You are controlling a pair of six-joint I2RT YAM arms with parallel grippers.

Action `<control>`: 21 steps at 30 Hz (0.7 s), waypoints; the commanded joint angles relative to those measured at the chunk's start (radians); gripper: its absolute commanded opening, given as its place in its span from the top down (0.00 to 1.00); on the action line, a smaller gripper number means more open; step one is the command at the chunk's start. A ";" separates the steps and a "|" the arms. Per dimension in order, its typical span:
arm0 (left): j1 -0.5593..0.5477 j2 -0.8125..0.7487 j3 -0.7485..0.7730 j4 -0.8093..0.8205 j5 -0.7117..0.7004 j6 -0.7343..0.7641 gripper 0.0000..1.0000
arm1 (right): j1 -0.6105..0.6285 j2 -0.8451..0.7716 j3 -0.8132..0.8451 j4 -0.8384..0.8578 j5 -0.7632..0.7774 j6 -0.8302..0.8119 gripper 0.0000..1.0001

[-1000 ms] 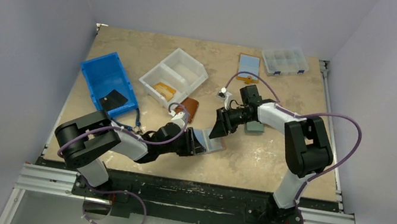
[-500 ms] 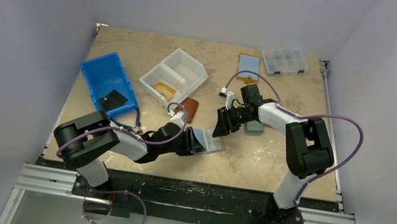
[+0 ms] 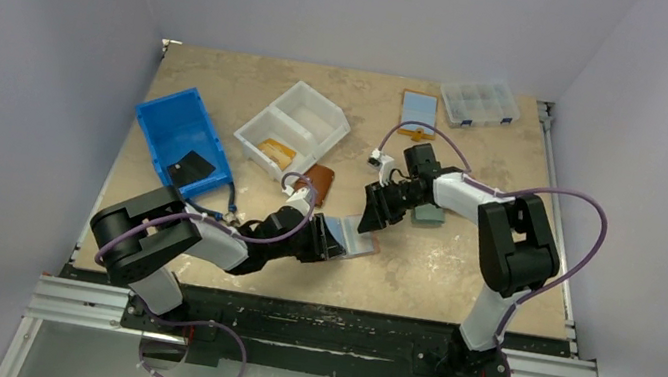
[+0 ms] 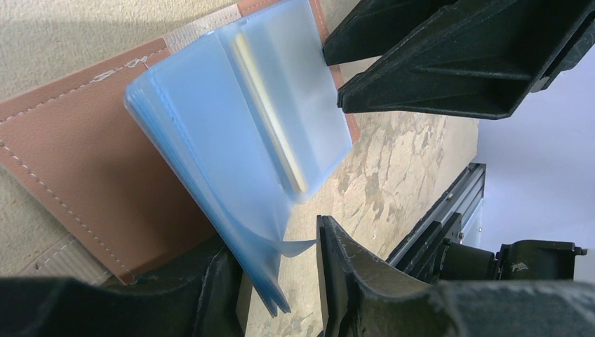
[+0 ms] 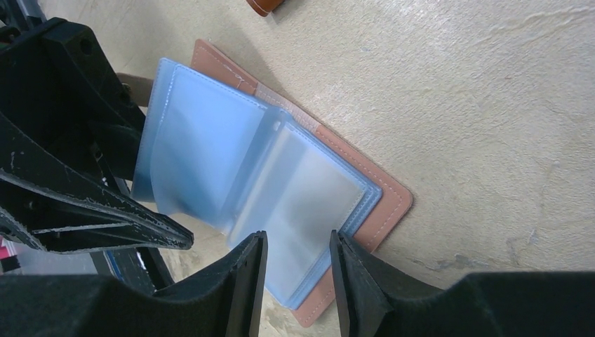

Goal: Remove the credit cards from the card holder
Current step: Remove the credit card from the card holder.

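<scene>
The card holder (image 3: 355, 237) lies open on the table, brown leather (image 5: 382, 210) with light-blue translucent sleeves (image 5: 210, 154). My left gripper (image 4: 277, 246) is open with the raised left stack of sleeves (image 4: 231, 147) between its fingers; one loose leaf touches the right finger. My right gripper (image 5: 297, 242) is open, its jaws straddling the edge of the flat right-hand sleeves (image 5: 309, 203). A thin pale edge (image 4: 270, 116) shows inside one pocket; I cannot tell if it is a credit card. In the top view the two grippers (image 3: 334, 239) (image 3: 372, 217) meet over the holder.
A blue bin (image 3: 184, 137) and a white divided bin (image 3: 294, 127) stand at the back left, with a brown object (image 3: 318, 184) near them. A light-blue rectangle on a brown backing (image 3: 420, 108) and a clear compartment box (image 3: 479, 102) sit at the back. A flat grey-blue piece (image 3: 427, 213) lies by the right arm.
My right gripper has shifted slightly to the right over the holder. The left arm and the holder have hardly moved.
</scene>
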 commanded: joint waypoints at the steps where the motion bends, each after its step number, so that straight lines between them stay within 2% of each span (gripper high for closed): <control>1: 0.011 -0.002 -0.007 -0.050 -0.043 0.015 0.60 | -0.002 0.009 0.009 -0.003 -0.013 -0.008 0.54; 18: 0.011 0.018 0.002 -0.036 -0.031 0.018 0.60 | -0.002 0.040 0.017 -0.013 -0.219 0.021 0.54; 21: 0.012 0.019 0.002 -0.037 -0.031 0.018 0.60 | -0.003 0.037 0.018 -0.009 -0.207 0.027 0.54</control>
